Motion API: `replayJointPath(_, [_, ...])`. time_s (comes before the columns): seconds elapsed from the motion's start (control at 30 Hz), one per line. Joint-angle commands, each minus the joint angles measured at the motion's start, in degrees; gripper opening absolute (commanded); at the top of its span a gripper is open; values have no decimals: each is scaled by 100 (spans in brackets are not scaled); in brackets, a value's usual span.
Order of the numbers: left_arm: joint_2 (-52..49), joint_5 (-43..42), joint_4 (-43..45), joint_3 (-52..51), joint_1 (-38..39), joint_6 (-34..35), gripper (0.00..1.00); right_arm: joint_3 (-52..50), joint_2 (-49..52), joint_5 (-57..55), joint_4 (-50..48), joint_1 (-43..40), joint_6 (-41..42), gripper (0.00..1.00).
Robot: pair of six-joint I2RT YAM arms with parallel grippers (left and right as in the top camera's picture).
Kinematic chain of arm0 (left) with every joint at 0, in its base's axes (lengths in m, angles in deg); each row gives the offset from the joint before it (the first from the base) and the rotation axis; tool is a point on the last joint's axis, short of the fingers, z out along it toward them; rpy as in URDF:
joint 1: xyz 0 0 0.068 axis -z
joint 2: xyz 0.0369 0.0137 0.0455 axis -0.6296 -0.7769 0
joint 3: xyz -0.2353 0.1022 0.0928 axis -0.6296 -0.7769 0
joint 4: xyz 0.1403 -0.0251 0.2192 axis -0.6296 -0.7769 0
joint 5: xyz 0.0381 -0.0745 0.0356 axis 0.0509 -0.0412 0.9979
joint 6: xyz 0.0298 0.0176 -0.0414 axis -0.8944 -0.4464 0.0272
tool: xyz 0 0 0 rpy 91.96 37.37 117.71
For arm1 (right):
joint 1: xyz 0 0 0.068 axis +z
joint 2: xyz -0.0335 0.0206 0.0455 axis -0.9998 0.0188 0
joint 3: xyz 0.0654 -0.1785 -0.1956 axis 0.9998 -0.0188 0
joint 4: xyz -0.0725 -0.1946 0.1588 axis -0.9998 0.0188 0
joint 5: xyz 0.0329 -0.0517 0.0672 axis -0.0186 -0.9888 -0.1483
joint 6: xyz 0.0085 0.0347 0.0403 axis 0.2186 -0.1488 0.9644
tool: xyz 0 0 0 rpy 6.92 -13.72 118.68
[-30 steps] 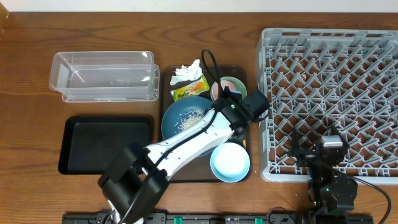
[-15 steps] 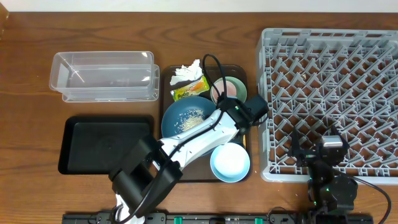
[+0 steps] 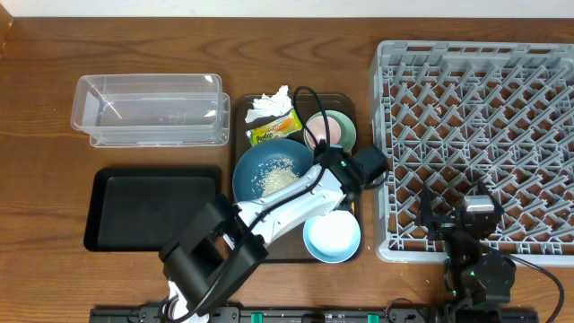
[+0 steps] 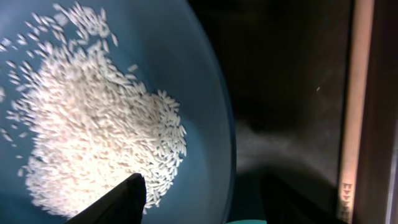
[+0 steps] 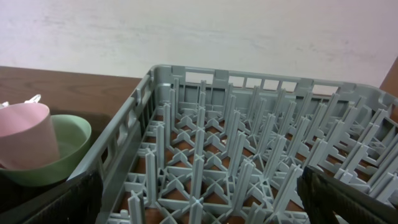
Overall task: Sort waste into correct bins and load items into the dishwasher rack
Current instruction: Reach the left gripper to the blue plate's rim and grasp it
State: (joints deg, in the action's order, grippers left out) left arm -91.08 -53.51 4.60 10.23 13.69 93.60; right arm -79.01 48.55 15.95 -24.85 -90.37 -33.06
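The dark-blue dish (image 3: 258, 160) with the heap of rice (image 3: 273, 173) sits on a brown serving tray. My left gripper (image 3: 339, 173) is open at the dish's right rim. In the left wrist view the gripper (image 4: 211, 194) has one finger over the rice (image 4: 93, 118) inside the dish (image 4: 199, 74) and the other outside the rim. A thin wooden stick (image 4: 357, 106) lies to the right. The tissue (image 3: 267, 104), wrapper (image 3: 273, 128), pink cup (image 3: 317, 132) in the pale-green bowl (image 3: 341, 128) and light-blue bowl (image 3: 332, 235) share the tray. My right gripper (image 3: 480, 218) is open and empty over the rack (image 3: 466, 54), also in the right wrist view (image 5: 199, 199).
The clear tub (image 3: 148, 109) stands at the back left and the black tray (image 3: 152, 208) in front of it, both empty. The brown serving tray (image 3: 240, 103) lies between them and the rack. The right wrist view shows the cup (image 5: 28, 134) and green bowl (image 5: 71, 140) left of the rack (image 5: 249, 155).
My left gripper has shifted a little toward the table's front along the dish's right rim. The right arm has not moved.
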Motion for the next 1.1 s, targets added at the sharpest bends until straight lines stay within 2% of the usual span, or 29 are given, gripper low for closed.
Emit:
replayJointPath(0.0, [-72, 144, 42, -153, 9, 136, 61, -7, -7, -11, 24, 57, -50, 99])
replayJointPath(0.27, [-52, 225, 42, -151, -2, 136, 61, -7, -7, -11, 24, 57, -50, 99])
replayJointPath(0.33, [-17, 225, 31, -151, -2, 136, 53, -7, -7, -11, 24, 57, -50, 99])
replayJointPath(0.53, [227, 225, -17, -144, -2, 133, 46, -7, -7, -11, 24, 57, -50, 99])
replayJointPath(0.73, [330, 223, -28, -146, -2, 136, 31, -7, -7, -11, 24, 57, -50, 99])
replayJointPath(0.77, [330, 223, -28, -146, 0, 136, 27, -7, -7, -11, 24, 57, -50, 99])
replayJointPath(1.07, [334, 223, -31, -146, -2, 133, 7, -7, -7, -11, 24, 57, -50, 99])
